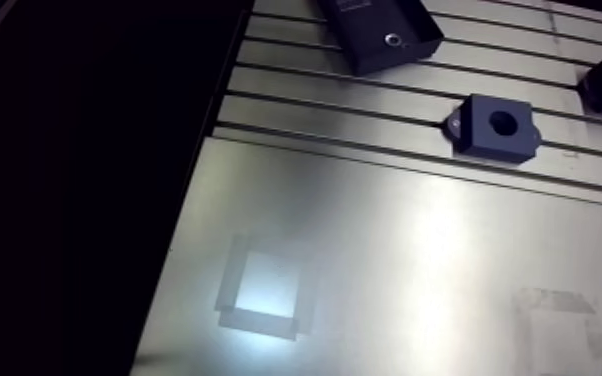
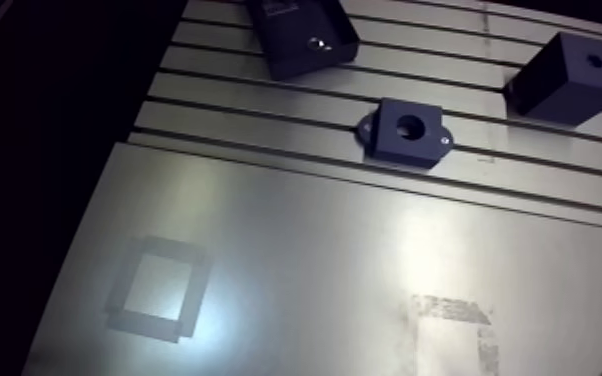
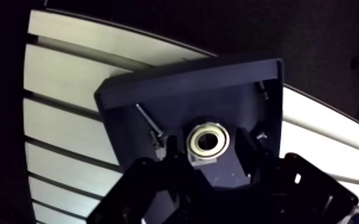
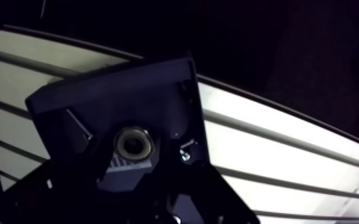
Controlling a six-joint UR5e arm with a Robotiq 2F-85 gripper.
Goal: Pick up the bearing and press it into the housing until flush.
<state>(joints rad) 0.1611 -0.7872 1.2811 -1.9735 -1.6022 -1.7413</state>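
The bearing (image 3: 209,141), a pale ring with a dark bore, rests inside a dark open tray (image 3: 158,95). In the arm view it shows as a small ring (image 1: 393,40) in that tray (image 1: 365,30) at the far side of the table. My gripper (image 3: 213,150) hangs over the tray, open, and the bearing appears between its two dark fingers (image 3: 176,164) without being held. The housing (image 1: 495,125), a dark block with a round hole and side ears, stands on the slotted table nearer than the tray. The arm view does not show the gripper.
A second dark block (image 2: 565,75) with a small hole stands to the right of the housing. Thin pins (image 3: 149,122) lie inside the tray beside the bearing. A smooth plate (image 1: 385,260) with taped squares covers the near table; the table edge (image 1: 180,220) runs along the left.
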